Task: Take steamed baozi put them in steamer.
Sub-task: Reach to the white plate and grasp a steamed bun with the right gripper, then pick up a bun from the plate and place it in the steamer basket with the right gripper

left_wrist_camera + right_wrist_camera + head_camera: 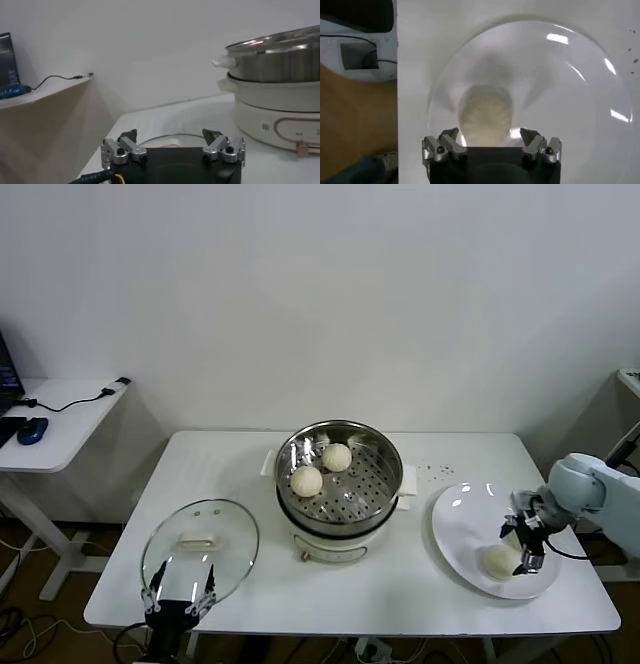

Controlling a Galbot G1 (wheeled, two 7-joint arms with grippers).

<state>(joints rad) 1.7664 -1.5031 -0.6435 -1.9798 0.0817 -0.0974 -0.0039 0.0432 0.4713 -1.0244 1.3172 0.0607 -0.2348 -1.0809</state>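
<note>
The right end effector (527, 546), fingers spread open, hangs directly above the baozi (498, 561) on the plate (460, 514), right of the steamer (340, 474); the left end effector (180, 596), also open, waits far off.

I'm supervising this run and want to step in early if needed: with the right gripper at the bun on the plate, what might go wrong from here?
1. The right gripper stands open around the last baozi on the plate; a hard squeeze may dent the soft dough, or it may slip out.
2. The plate sits near the table's front right corner, so a push could slide it toward the edge.
3. Two baozi already lie in the steamer; a careless drop could land on them.
</note>
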